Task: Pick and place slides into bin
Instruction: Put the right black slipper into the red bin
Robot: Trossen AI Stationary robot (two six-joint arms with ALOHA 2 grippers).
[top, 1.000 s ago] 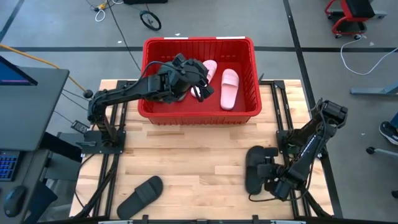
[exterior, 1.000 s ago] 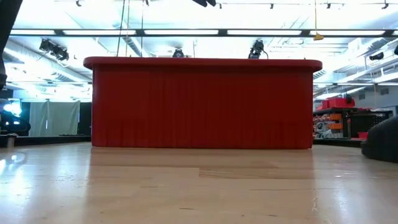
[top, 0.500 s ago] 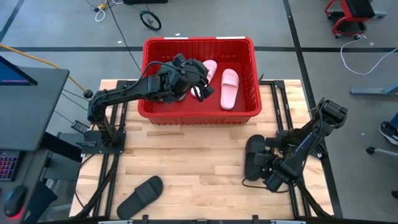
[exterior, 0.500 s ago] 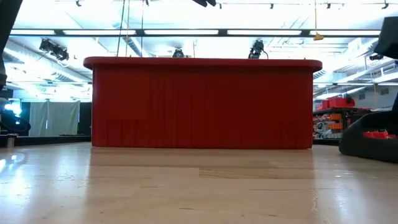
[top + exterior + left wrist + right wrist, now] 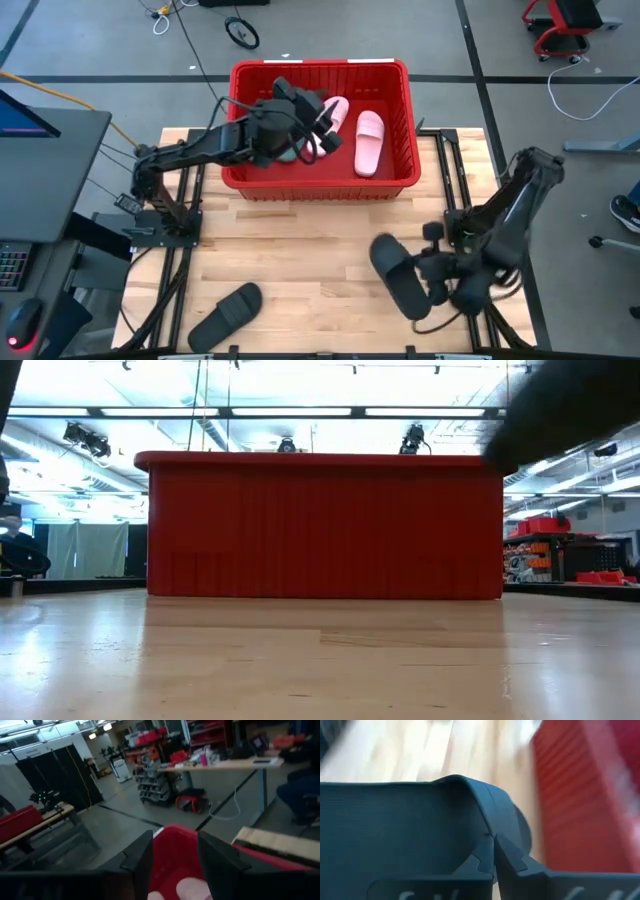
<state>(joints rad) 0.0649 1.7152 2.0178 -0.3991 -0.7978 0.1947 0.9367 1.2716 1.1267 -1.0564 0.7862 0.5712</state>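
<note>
The red bin (image 5: pixel 395 175) stands at the table's far middle (image 5: pixel 325 525). Two pale pink slides (image 5: pixel 368 142) (image 5: pixel 336 110) lie in it, and a dark green bit (image 5: pixel 288 154) shows under my left arm. My left gripper (image 5: pixel 316 122) hangs open over the bin (image 5: pixel 172 857) with nothing between its fingers. At the near right my right gripper (image 5: pixel 437 285) is shut on a dark slide (image 5: pixel 397 275), which shows as a dark blur (image 5: pixel 570 410) high in the low view. Another dark slide (image 5: pixel 225 315) lies sole down at the near left. My right gripper pinches the dark slide between its two fingers (image 5: pixel 515 865), on what looks like the edge of its wide strap (image 5: pixel 482 822). The fingers come slanting down from the table's right side. The slide is lifted clear of the table and lies slantwise.
Bare wooden tabletop (image 5: pixel 300 245) lies between the bin and the near edge. Metal arm stands run along the left (image 5: pixel 165 230) and right (image 5: pixel 455 215) sides. Cables and a wheel lie on the floor beyond the bin.
My right gripper has taken hold of the dark slide and raised it off the table, carrying it a little toward the table's left edge. The slide has turned slantwise. My left arm has risen slightly over the bin.
</note>
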